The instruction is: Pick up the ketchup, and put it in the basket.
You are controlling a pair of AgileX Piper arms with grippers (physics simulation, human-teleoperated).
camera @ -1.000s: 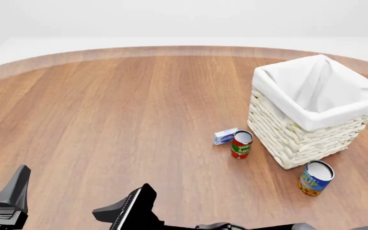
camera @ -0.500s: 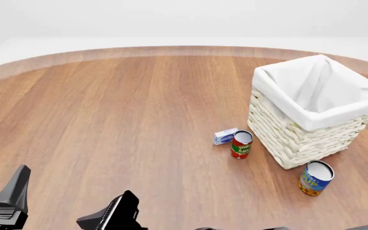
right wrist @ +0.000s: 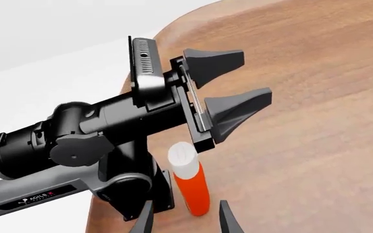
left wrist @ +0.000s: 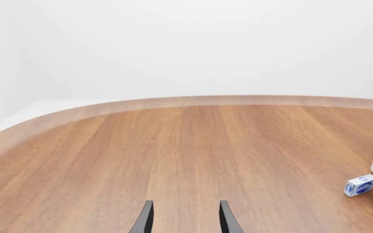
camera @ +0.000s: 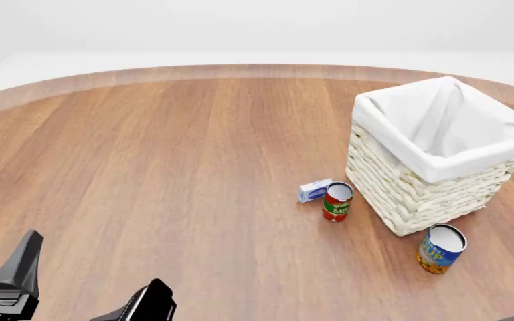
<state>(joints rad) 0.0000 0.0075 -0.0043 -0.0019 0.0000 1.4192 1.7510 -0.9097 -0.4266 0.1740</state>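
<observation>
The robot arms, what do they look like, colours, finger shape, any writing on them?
Both arms are matte black. The left gripper has two wedge-shaped black fingers on a ribbed rail, with a grey base link bearing small white AgileX lettering. The right gripper shows only thin dark fingertips.

Simulated tabletop test scene: rounded wooden table (camera: 177,154), blank white surroundings, scattered grocery cans (camera: 336,201) beside a wicker basket (camera: 436,154).
</observation>
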